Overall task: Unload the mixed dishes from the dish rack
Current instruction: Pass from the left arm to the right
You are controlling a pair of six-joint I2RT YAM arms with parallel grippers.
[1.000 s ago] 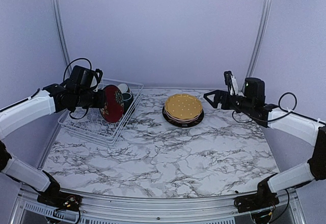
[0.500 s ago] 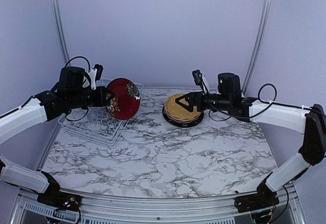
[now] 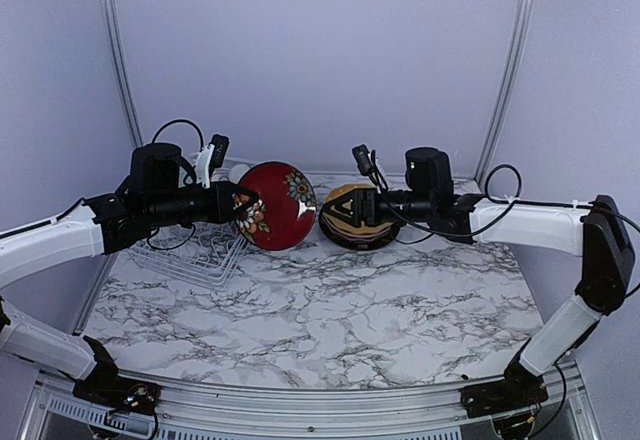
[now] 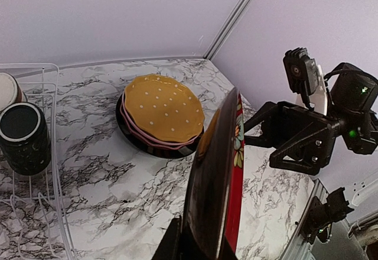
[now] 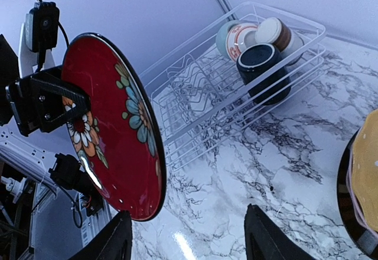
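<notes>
Top external view: red plate [image 3: 283, 205] held on edge between the arms

Finding: the left gripper [image 3: 243, 207] is clamped on the plate's rim, holding it above the table [image 3: 330, 310], just past the dish rack [image 3: 185, 255] and beside the plate stack [image 4: 162, 115]. The right gripper [image 3: 336, 212] is partly open and closing, empty, facing the opposite rim. Judgement: glazed ceramic, stiff, slippery, breakable; grip the rim squarely, well onto it. Both arms reach inward, forearms near level.

glossy red floral plate [image 5: 112, 124], white wire rack [image 5: 195, 83], smooth marbled tabletop [image 3: 330, 320]
</notes>
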